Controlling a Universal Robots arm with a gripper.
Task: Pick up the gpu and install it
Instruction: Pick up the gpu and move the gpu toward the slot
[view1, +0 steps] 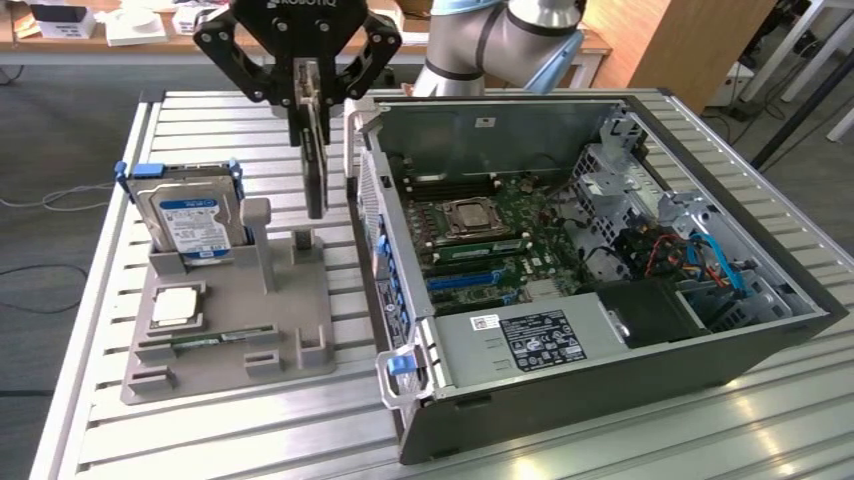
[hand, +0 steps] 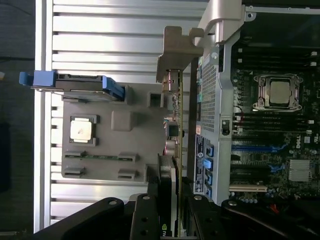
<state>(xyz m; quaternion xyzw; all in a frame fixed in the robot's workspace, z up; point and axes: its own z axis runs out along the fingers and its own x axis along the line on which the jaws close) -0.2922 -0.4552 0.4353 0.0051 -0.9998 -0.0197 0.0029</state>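
I held the thin, flat, dark gpu (view1: 316, 170) upright in the black gripper's (view1: 315, 100) part-closed jaws, over the grey holder tray (view1: 227, 335).

My gripper (view1: 311, 92) hangs pointing straight down at the far side of the scene, left of centre in the exterior view. Its two black fingers (view1: 363, 60) are pinched inward on the upper edge of the graphics card (view1: 316, 165), which hangs upright beneath them. My grey arm (view1: 497, 38) reaches in from that view's top edge.
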